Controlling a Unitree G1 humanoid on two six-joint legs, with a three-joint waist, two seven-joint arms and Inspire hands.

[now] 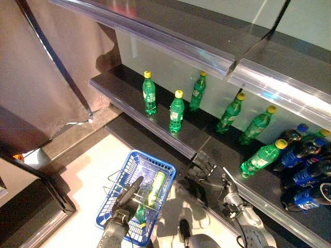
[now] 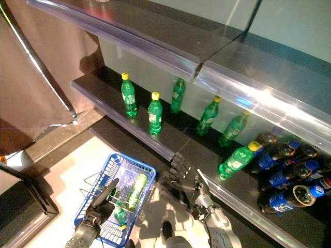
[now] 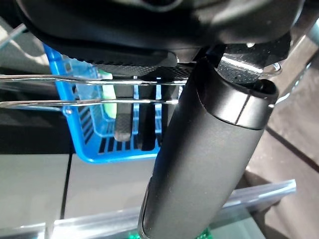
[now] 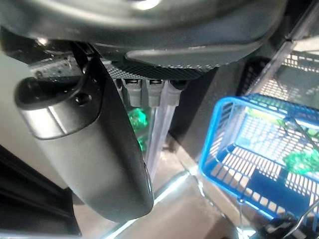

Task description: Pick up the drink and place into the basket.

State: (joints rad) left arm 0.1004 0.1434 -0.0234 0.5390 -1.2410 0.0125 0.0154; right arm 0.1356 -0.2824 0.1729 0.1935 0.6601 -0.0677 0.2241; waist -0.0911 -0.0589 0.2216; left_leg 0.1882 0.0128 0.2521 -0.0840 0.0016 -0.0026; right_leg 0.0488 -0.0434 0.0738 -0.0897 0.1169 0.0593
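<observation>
A blue wire basket point(image 1: 164, 166) hangs low in front of the shelves, and my left hand point(image 1: 122, 211) is shut on its metal handles point(image 3: 75, 90). Inside it lie a green drink bottle point(image 1: 155, 187) and a second one point(image 1: 140, 212) partly hidden under my hand. My right hand point(image 1: 201, 167) is open and empty, its fingers straight at the front edge of the lower shelf point(image 1: 155, 126). Nearest to it is a green bottle with a yellow cap point(image 1: 264, 156), standing on the shelf to its right. The right wrist view shows the basket point(image 4: 215, 149) beside that hand.
Several upright green bottles point(image 1: 176, 111) stand along the lower shelf. Dark bottles with blue caps point(image 1: 305, 170) crowd its right end. An upper shelf point(image 1: 170, 39) overhangs them. A brown curtain point(image 1: 36, 77) hangs at the left, with a dark rail point(image 1: 36, 178) below.
</observation>
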